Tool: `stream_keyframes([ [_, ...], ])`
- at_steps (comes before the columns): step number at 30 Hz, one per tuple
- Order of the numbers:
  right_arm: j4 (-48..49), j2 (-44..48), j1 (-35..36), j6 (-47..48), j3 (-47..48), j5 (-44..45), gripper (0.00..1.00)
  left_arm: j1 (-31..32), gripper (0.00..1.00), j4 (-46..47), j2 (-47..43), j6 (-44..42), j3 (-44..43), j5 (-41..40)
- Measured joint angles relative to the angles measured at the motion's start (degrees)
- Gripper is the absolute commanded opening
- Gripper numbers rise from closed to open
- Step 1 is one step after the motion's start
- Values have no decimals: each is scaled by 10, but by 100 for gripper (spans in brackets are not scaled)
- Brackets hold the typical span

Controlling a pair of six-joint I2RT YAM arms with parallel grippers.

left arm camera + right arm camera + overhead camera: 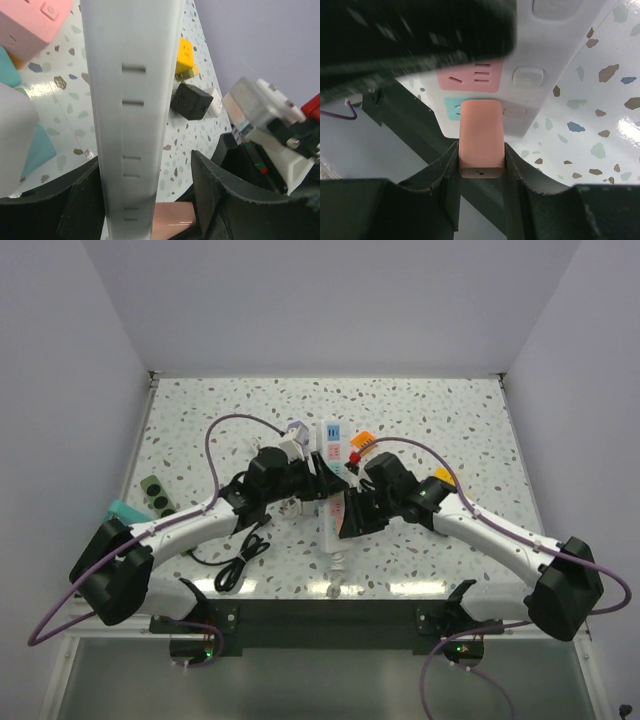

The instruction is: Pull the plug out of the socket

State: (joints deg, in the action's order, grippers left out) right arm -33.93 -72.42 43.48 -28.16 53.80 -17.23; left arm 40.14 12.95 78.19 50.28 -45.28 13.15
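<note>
1 salmon plug (480, 131) is sitting in the power strip's (145, 130) teal socket (451, 108), rigid, probably slippery; the right pincer (480, 161) is pinching its flat sides. The left pincer (145, 200), spread, is straddling the strip.

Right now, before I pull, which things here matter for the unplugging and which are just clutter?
Part of the job:
salmon plug, seated in the strip, right jaws shut on it
white power strip, standing between the open left jaws

Just lying about:
yellow cube adapter
black cube adapter
pink block
green block with holes
</note>
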Motion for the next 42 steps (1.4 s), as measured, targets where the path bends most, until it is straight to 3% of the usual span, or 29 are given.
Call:
stream_keyframes([
  [2, 0, 2, 0, -8, 2, 6, 0, 15, 65, 10, -1, 6, 15, -3],
  [4, -1, 2, 0, -12, 7, 9, 0, 29, 56, 13, -1, 10, 24, -11],
  [6, -10, 3, 0, -16, 12, 10, 0, 37, 38, 16, 3, 12, 25, -23],
  [7, -17, 3, 0, -18, 15, 11, 0, 39, 17, 18, 6, 11, 26, -32],
  [9, -29, 8, -1, -22, 21, 14, 0, 41, 1, 20, 12, 3, 29, -42],
  [20, -72, 36, 2, -33, 34, 57, 0, 58, 0, 2, 5, 2, 13, -81],
  [26, -95, 126, -7, -29, 34, 91, 0, 55, 0, -8, -3, -11, -23, -72],
  [31, -142, 196, -27, -16, 35, 119, 0, 16, 0, -85, 0, -52, -14, -105],
  [34, -163, 192, -26, -12, 43, 137, 0, 11, 0, -115, 2, -56, -13, -109],
  [38, -216, 137, -35, -19, 73, 229, 0, 12, 0, -128, -2, -55, -23, -98],
  [42, -244, 45, -120, -35, 80, 299, 0, 4, 0, -183, -21, -64, -78, -91],
])
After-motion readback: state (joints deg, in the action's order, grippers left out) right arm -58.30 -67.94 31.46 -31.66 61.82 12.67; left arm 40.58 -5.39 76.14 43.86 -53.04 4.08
